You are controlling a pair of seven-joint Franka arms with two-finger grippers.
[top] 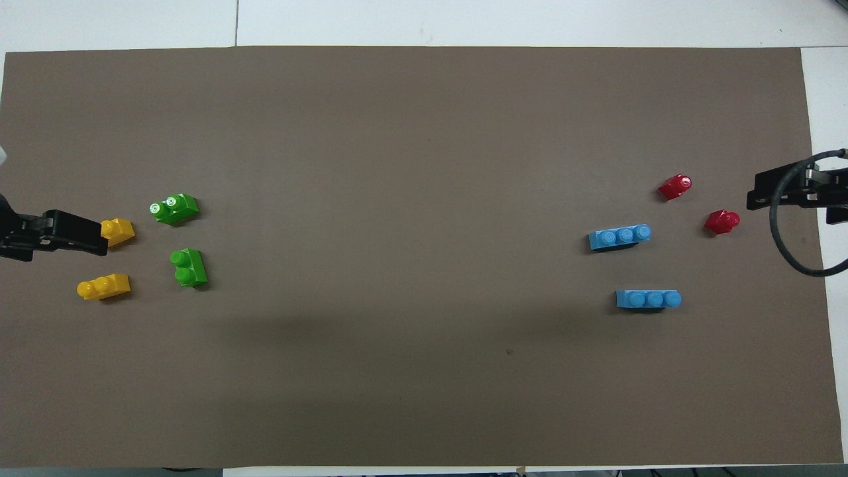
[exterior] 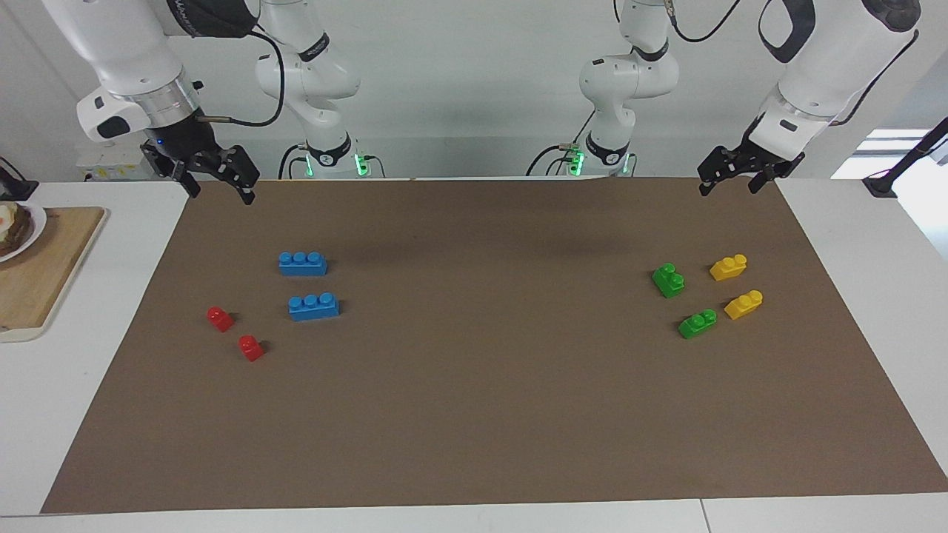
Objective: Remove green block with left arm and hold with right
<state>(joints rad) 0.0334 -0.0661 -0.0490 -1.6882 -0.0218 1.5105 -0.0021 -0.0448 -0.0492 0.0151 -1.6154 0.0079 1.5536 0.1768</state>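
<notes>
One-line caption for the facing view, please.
Both end effectors, left and right, raised and empty; two green blocks untouched.

Left gripper (exterior: 728,179) raised, fingers spread, pointing down, at the left arm's end; right gripper (exterior: 218,183) raised, fingers apart, pointing down, at the right arm's end.

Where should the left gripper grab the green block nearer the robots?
Probably from straight above, fingers across the flat long sides of the green block: it lies flat, studs up, clear of the other green block. The left gripper hangs open, high above the mat's edge.
</notes>
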